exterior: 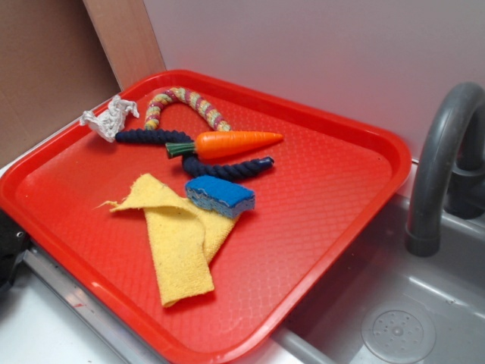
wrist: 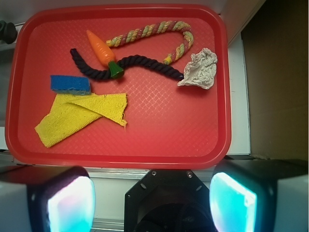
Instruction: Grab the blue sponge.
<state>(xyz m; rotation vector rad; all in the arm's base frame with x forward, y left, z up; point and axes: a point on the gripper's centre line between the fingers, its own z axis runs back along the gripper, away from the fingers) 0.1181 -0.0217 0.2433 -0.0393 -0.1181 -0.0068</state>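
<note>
Grey bench [exterior: 45, 334] carries a red tray [exterior: 333, 197] beside a sink [exterior: 394, 318]. On the tray: blue sponge [exterior: 220, 196] on yellow cloth [exterior: 178, 243], orange carrot [exterior: 231, 142], navy rope [exterior: 227, 168], multicolour rope [exterior: 186, 102], white knot [exterior: 110, 117].

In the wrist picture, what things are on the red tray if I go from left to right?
Yellow cloth → blue sponge → orange toy carrot → crumpled white paper. The two ropes stretch across too much of the tray to place.
</note>
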